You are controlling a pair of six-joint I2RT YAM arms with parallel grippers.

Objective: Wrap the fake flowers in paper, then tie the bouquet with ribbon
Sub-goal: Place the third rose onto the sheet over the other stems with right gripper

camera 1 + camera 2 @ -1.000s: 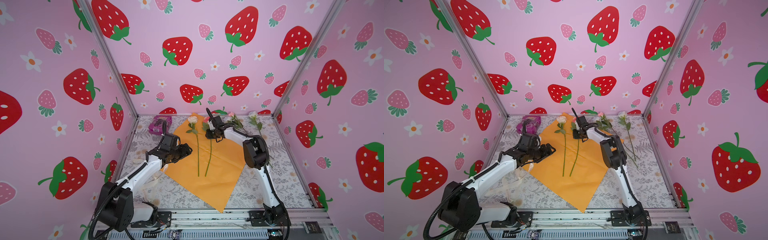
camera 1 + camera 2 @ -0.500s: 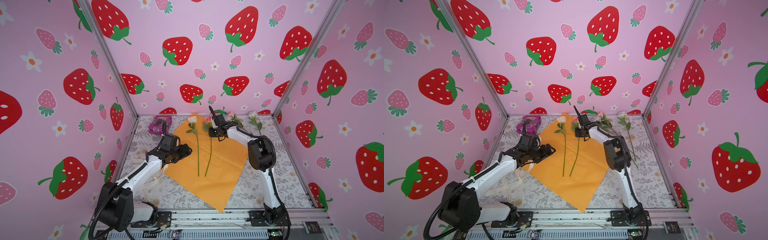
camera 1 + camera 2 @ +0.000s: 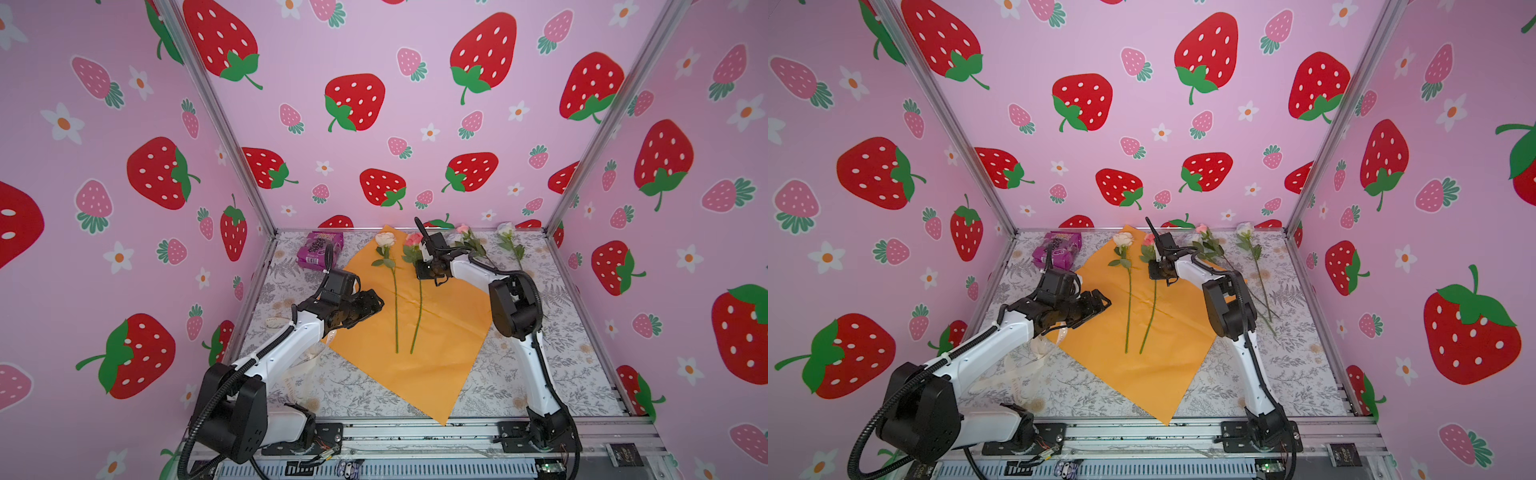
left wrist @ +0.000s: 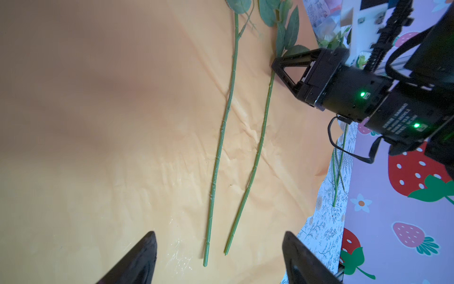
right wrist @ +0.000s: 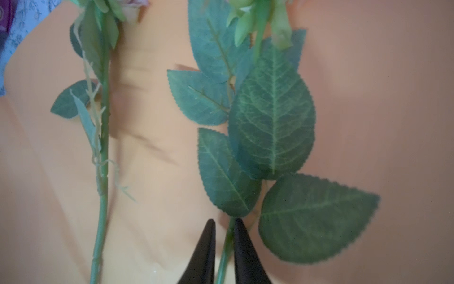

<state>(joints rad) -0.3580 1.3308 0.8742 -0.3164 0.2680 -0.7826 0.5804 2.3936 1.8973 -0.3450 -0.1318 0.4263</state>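
step in hand, as i read it: arranging stems on the flat orange wrapping paper sheet (image 3: pixel 436 332), centre of both top views. the right gripper (image 5: pixel 224 221) is closing on the pink fake rose (image 3: pixel 420 303), on its thin green stem just below the leaves. a white fake rose (image 3: pixel 395 291) lies beside it. two spare fake roses (image 3: pixel 471 245) lie at centre right, mostly off the paper. the left gripper (image 4: pixel 219 233) hangs wide open and empty over the paper's left edge. next call: settle this stem, release, fetch another.

Nothing here reads clearly to me. There's white lettering on the right arm's black motor housing (image 4: pixel 398 120) and print on the purple packet (image 3: pixel 319 249). Both are too small to make out.
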